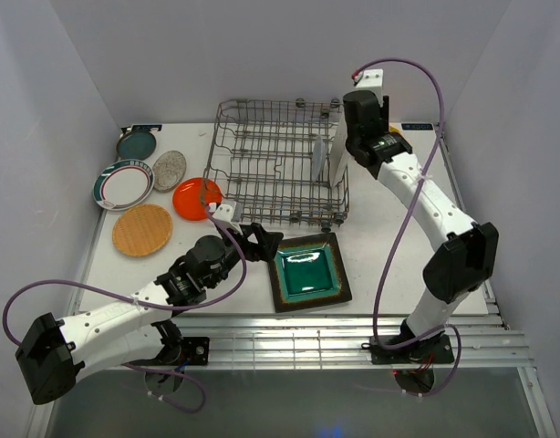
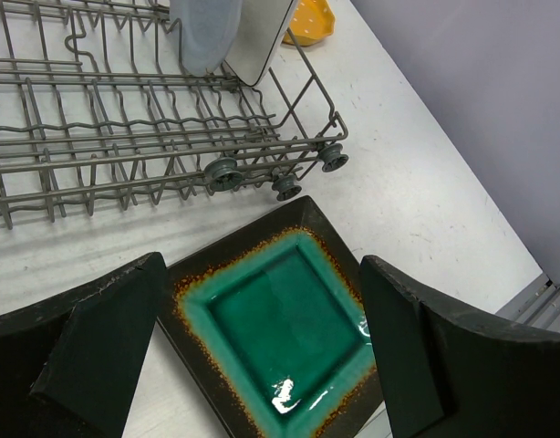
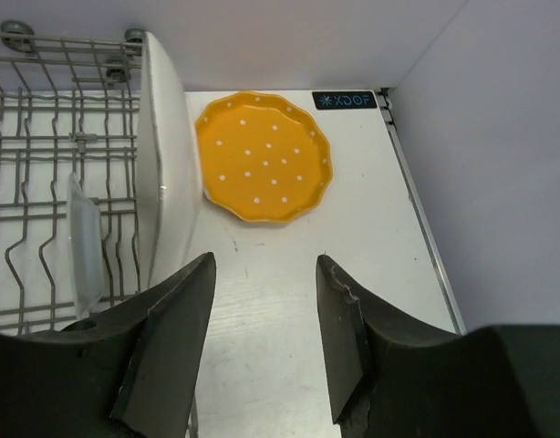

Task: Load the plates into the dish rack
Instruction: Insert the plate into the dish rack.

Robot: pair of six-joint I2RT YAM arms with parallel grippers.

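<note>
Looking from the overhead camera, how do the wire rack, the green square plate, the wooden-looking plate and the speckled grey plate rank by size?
Largest to smallest:
1. dish rack
2. green square plate
3. wood-tone plate
4. speckled grey plate

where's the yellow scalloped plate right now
In the right wrist view the yellow plate lies flat on the table at the far right corner, just right of the dish rack and the white rectangular plate standing in it.

Rack point(image 1: 262, 173) left, middle: tine rows open from above.
Rack right end: white rectangle point(image 1: 337, 157) and pale blue plate point(image 1: 316, 160) upright (slots taken).
Rack front: green square plate point(image 1: 307, 274) flat, just beside the near side.
</note>
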